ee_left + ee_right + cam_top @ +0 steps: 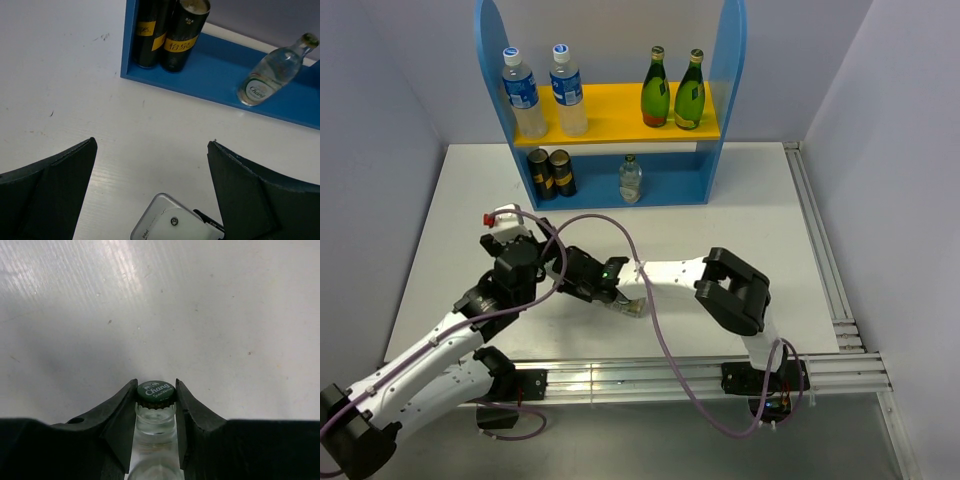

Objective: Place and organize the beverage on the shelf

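A: Where is your short clear bottle (155,440)?
B: Your right pincer (155,386) grips its neck, over the counter (740,210), away from the shelf (610,118); your left pincer (152,145) is wide open, holding nothing.

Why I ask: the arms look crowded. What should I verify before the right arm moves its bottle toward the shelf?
1. Grip: ok. The right claw is shut on the short clear bottle at its neck, under the cap.
2. Bottle off the table: cannot tell.
3. Clearance: not ok. The left claw, open and empty, sits close beside the right arm.
4. Slot on the shelf base: ok. There is room right of the other short bottle, away from the cans.
5. Snagging: cannot tell. The purple cable loops across the right arm.
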